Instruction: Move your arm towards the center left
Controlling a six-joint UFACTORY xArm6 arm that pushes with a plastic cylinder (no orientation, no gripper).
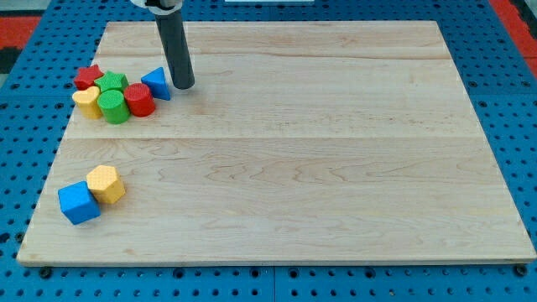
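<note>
Pincerless, my tip (184, 85) rests just right of the blue triangular block (156, 82); bare wooden board (336, 168) extends rightward to its edge.

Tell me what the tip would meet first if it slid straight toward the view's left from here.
Most likely the blue triangular block, which sits just left of my tip, apparently with a slight gap; behind it lies the red cylinder.
</note>
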